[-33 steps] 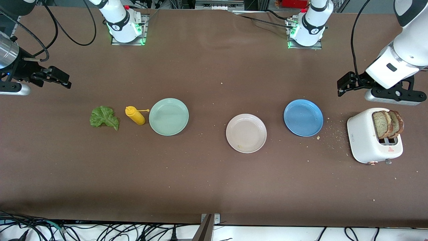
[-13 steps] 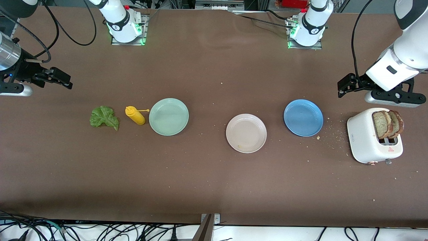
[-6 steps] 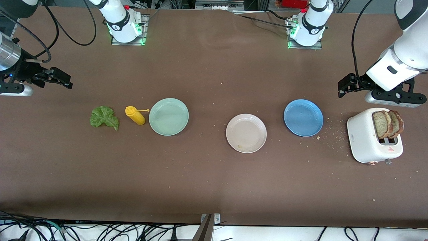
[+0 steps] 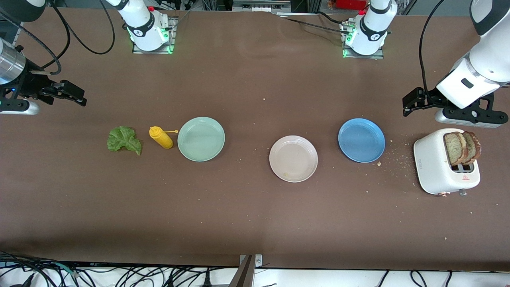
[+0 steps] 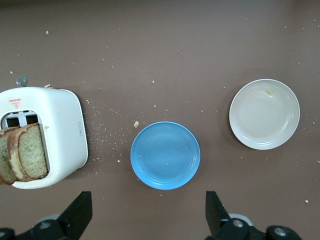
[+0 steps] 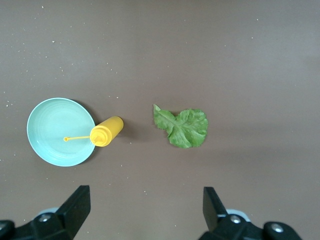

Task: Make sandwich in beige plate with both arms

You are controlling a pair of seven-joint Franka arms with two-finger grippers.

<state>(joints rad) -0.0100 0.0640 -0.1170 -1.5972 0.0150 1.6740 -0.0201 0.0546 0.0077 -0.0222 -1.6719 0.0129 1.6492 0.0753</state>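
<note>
Bread slices (image 4: pixel 461 147) stand in the white toaster (image 4: pixel 438 169) at the left arm's end of the counter (image 4: pixel 255 223). Beige plate (image 4: pixel 293 158) lies bare mid-counter, lettuce leaf (image 4: pixel 124 140) toward the right arm's end. Left claw (image 4: pixel 410 101) hangs released above the counter near the toaster; right claw (image 4: pixel 73 95), also released, hangs near the lettuce.

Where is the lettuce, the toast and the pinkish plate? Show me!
lettuce leaf (image 4: pixel 124 140), front view, middle of the leaf
bread slices (image 4: pixel 462 148), front view, the crumb face sticking up from the toaster
beige plate (image 4: pixel 293 158), front view, bare middle of the plate
</note>
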